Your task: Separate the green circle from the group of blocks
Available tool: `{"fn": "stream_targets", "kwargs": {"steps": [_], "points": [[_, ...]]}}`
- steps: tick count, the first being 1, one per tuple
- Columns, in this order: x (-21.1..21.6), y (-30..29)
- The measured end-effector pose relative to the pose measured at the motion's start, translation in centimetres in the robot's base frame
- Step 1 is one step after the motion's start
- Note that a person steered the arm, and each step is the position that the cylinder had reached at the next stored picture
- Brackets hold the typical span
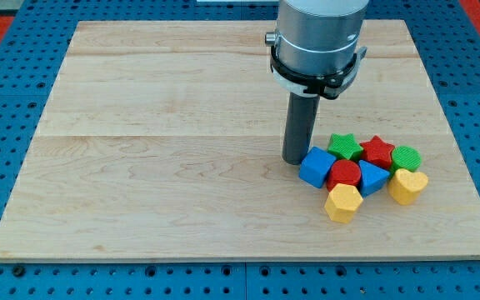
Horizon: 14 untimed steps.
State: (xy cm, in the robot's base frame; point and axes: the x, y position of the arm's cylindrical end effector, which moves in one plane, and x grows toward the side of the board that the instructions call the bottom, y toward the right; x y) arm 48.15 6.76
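Eight blocks huddle in one cluster near the view's lower right of the wooden board [182, 125]. The green circle [406, 157] sits at the cluster's right edge, touching the red star [378, 152] on its left, with the yellow heart [407, 187] just below it. The green star [345, 147] lies left of the red star. Below them sit the red block [344, 174] and the blue triangle [373, 177], and the yellow block [343, 202] is lowest. The blue cube [316, 167] forms the cluster's left end. My tip [297, 160] rests on the board just left of the blue cube, seemingly touching it, well apart from the green circle. My tool is a plain rod and grasps nothing.
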Motion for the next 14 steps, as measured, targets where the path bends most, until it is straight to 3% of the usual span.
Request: {"fn": "stream_targets", "kwargs": {"steps": [2, 3, 4, 6, 9, 11, 13, 14], "points": [[0.1, -0.4], [1.0, -5.0], [3.8, -7.4], [13.7, -2.8], [9.7, 11.4], [7.2, 13.2], [0.5, 11.7], [2.9, 13.5]]}}
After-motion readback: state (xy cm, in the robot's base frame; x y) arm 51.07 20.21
